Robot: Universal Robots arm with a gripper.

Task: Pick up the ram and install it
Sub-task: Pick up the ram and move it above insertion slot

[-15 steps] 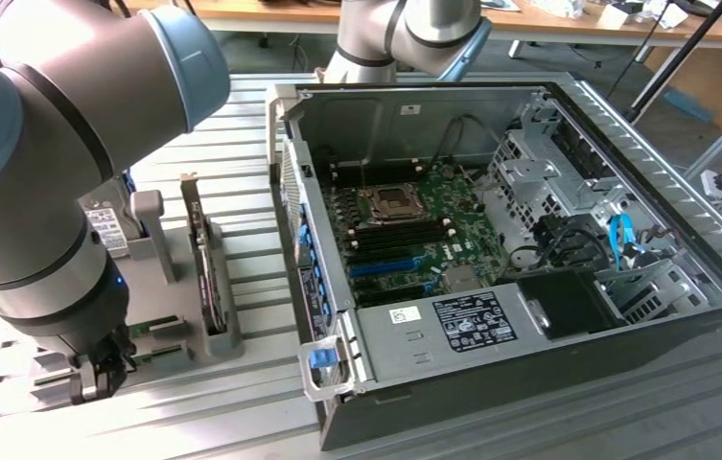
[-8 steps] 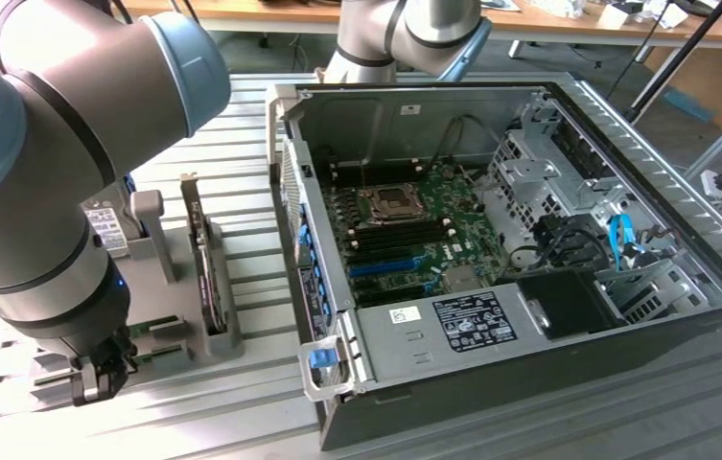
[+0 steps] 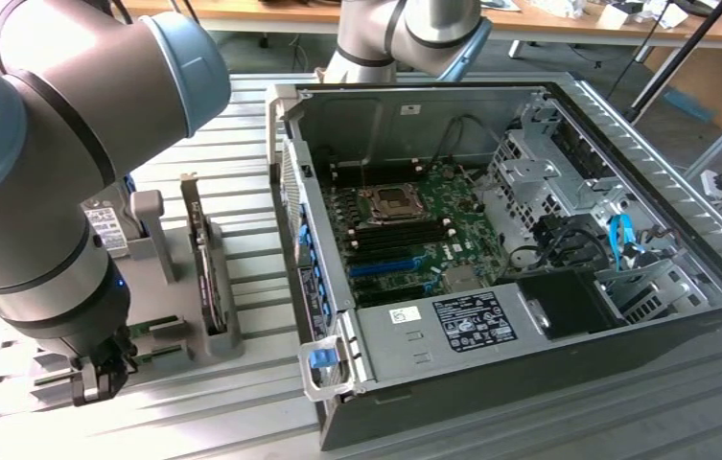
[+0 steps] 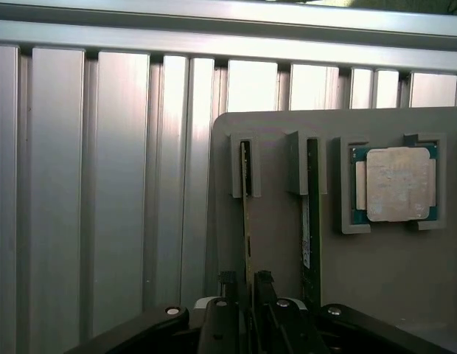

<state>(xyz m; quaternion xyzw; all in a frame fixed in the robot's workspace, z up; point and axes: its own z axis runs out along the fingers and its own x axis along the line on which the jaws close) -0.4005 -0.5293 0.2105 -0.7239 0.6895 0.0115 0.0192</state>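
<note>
We saw the gripper (image 4: 245,289) open, fingers astride the ram (image 4: 248,236) standing edgewise in its grey holder (image 4: 376,284).

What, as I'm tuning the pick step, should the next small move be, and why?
Probably close the fingers on the ram: they stand open, one on each side of the stick's edge, which sits in a slot of the grey holder.
</note>
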